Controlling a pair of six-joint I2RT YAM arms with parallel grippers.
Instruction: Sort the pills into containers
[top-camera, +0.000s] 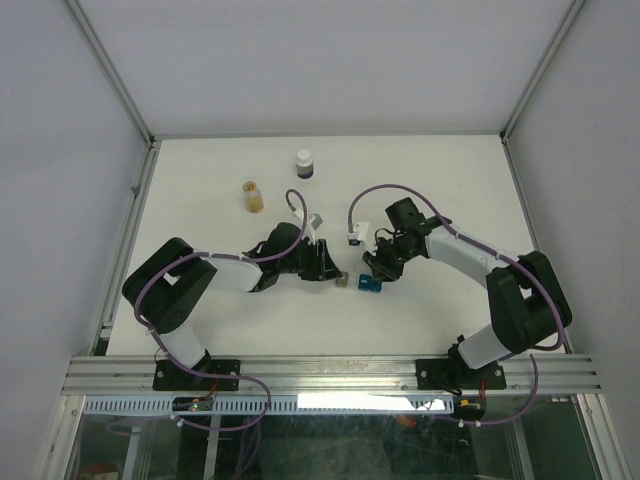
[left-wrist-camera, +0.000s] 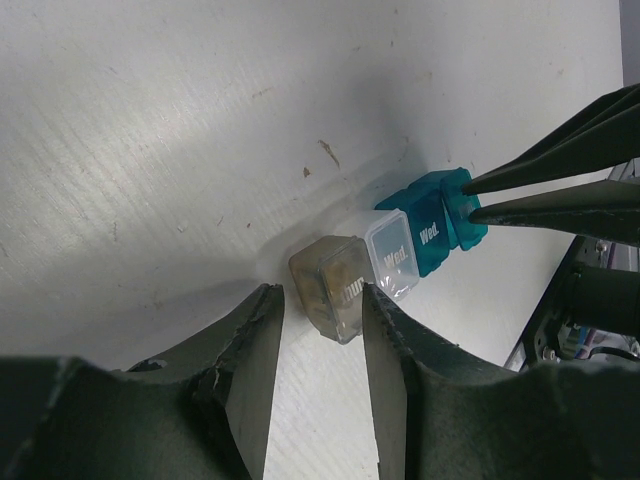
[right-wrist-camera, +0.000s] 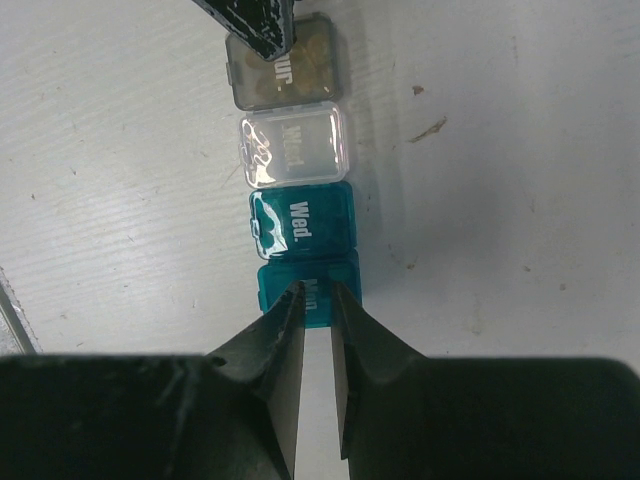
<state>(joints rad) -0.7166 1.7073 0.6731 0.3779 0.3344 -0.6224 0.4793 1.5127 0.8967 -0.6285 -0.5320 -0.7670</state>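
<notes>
White table (top-camera: 450, 180) carries everything. Left claw (left-wrist-camera: 322, 295) is apart, straddling the grey-brown container (right-wrist-camera: 300, 85) mid-table, with a sliver of gap at one finger. Right claw (right-wrist-camera: 317, 292) is clamped on the right end of the teal-blue container (right-wrist-camera: 300, 225). Pills (top-camera: 254, 198) sit in their vial, far left.

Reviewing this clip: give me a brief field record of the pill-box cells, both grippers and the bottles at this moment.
cells: one touching row on the white table: grey-brown translucent cell, clear cell, teal cell marked Wed., end teal cell
left gripper: fingers flank the grey-brown translucent cell; firm grip unclear
right gripper: shut on the end teal cell
bottles: amber vial with orange-tan top and dark bottle with white cap, upright, far side, untouched
</notes>
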